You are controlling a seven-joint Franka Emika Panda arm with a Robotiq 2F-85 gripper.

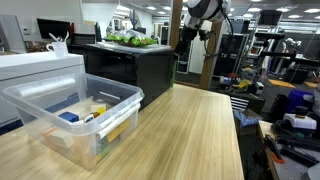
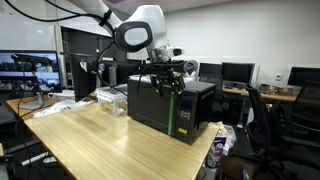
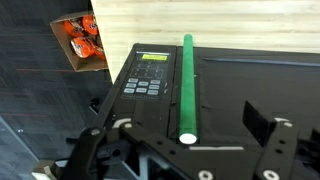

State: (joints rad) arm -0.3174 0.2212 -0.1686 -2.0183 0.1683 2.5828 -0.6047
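At upper centre of an exterior view, the arm (image 2: 140, 30) is arching downward, its gripper (image 2: 165, 72) hovering spread and empty over the green rod (image 3: 187, 85) on the front of the black machine (image 2: 165, 112).

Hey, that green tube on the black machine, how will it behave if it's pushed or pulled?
The green tube looks round and smooth, but it is the door handle fixed to the black machine, so a sideways push would not roll it. It is dead straight, so it is likely stiff. Being fixed in place, it should not tilt if the fingers grab it near one end.
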